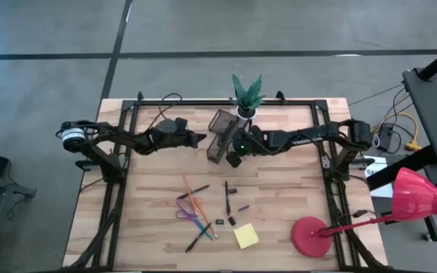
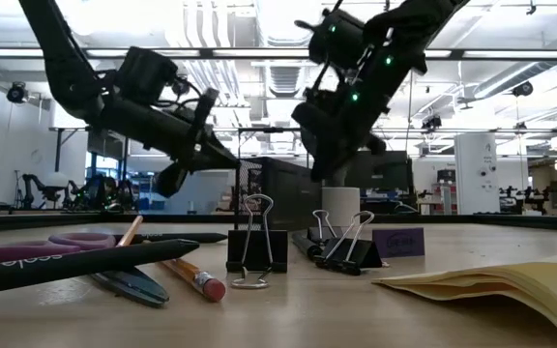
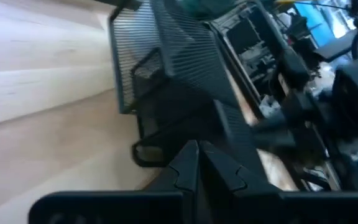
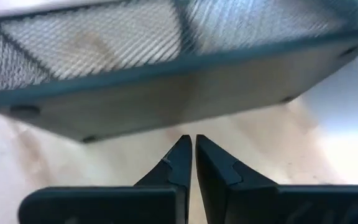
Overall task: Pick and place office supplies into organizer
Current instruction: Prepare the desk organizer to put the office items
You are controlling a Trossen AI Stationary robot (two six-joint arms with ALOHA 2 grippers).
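The black mesh organizer (image 1: 220, 135) lies at the table's far middle, next to the white pot with the green plant (image 1: 247, 97). In the right wrist view its solid base (image 4: 185, 93) with small feet faces me. My left gripper (image 1: 202, 139) is shut just left of it. My right gripper (image 1: 234, 158) is shut at its near right corner, with bare table between its fingertips and the organizer. Purple scissors (image 1: 186, 209), pencils (image 1: 196, 203), a black pen (image 1: 226, 196), a yellow sticky pad (image 1: 245, 236) and dark clips (image 1: 220, 222) lie on the near half. My left gripper (image 3: 197, 152) points its shut fingers level at the organizer's left side (image 3: 166, 106) from the table's left. I cannot tell whether the fingertips touch it.
A red round lamp base (image 1: 310, 235) stands at the near right corner, its pink shade (image 1: 419, 196) beyond the table's edge. Black frame rails (image 1: 116, 189) run along both sides. Two binder clips (image 2: 257, 246) stand close to the low camera.
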